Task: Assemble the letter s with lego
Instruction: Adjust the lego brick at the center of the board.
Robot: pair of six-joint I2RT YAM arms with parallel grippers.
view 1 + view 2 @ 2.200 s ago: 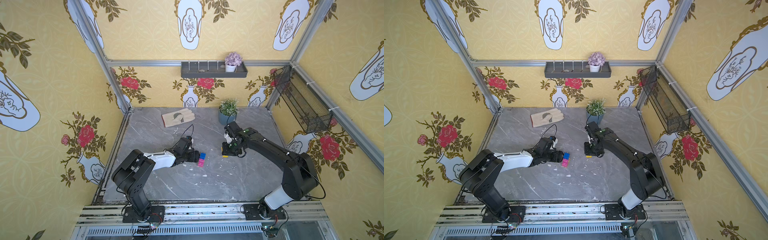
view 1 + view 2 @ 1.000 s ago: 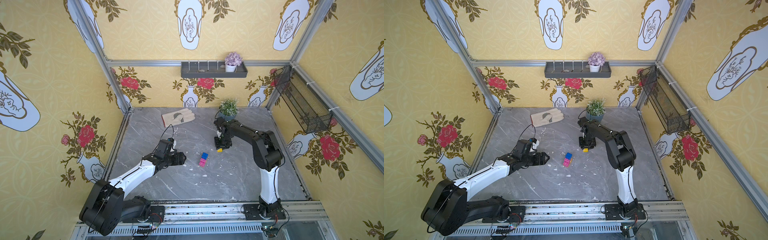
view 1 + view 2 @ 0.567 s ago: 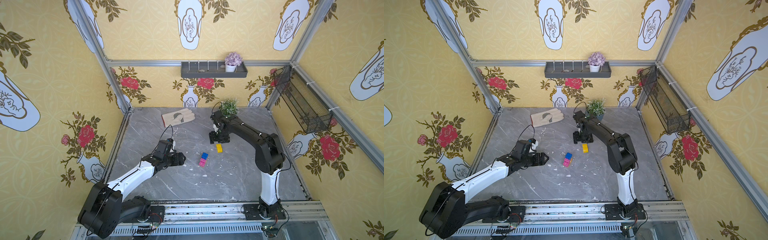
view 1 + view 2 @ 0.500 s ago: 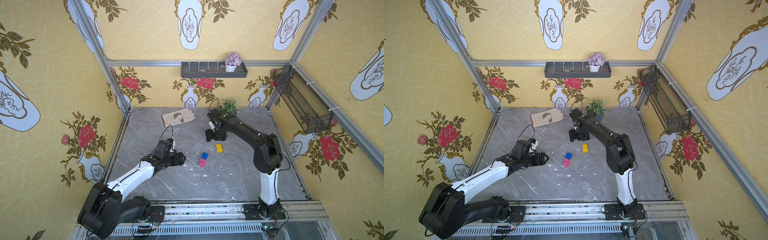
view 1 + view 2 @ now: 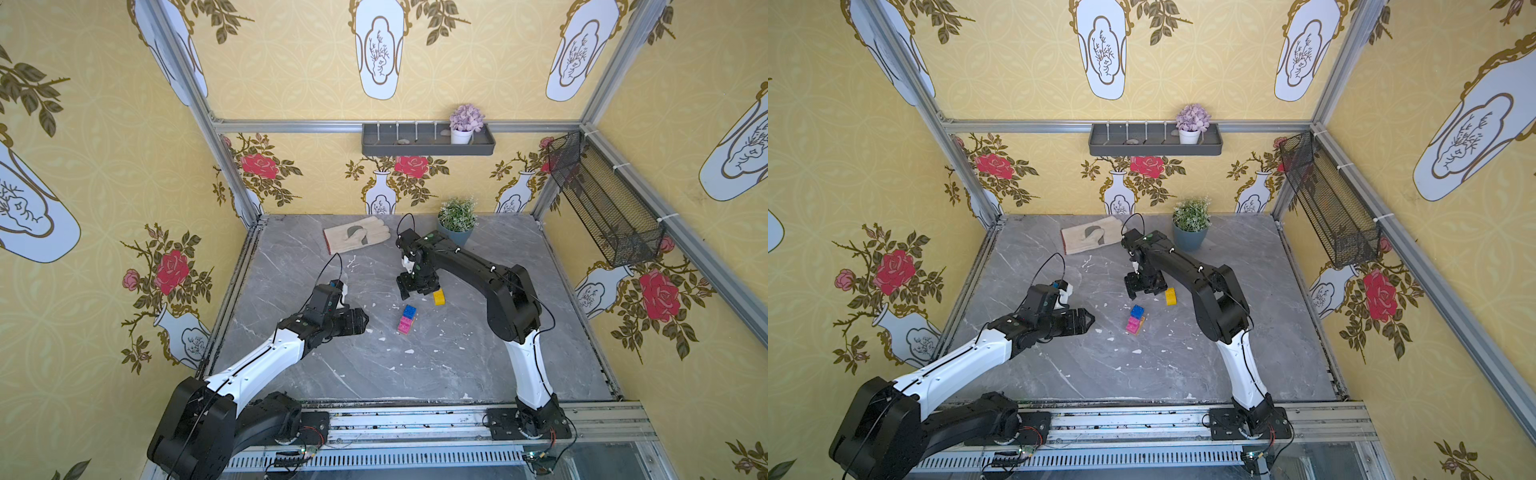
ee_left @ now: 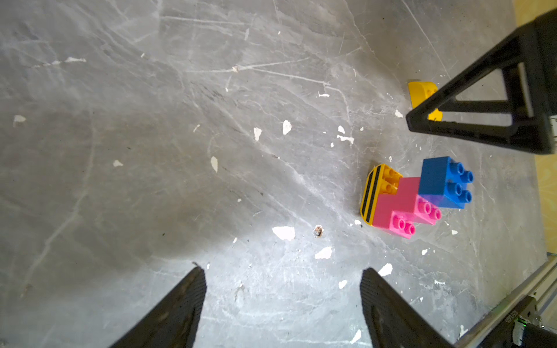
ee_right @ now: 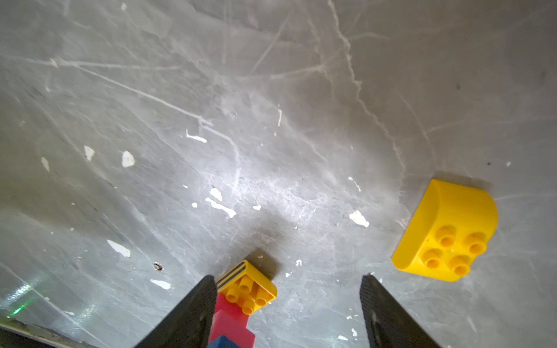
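Now the right pincer [image 5: 417, 293] has spread open, releasing the loose yellow brick [image 5: 439, 297] near the brick cluster [image 5: 406, 319] on the desk [image 5: 457, 365]; the left pincer [image 5: 362, 322], also open and empty, hangs farther from that cluster.

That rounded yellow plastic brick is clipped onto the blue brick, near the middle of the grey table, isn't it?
Not clipped on. The rounded yellow plastic brick lies loose on the grey marbled table, a gap apart from the blue studded brick, as a top view shows. It is near the middle of the table.
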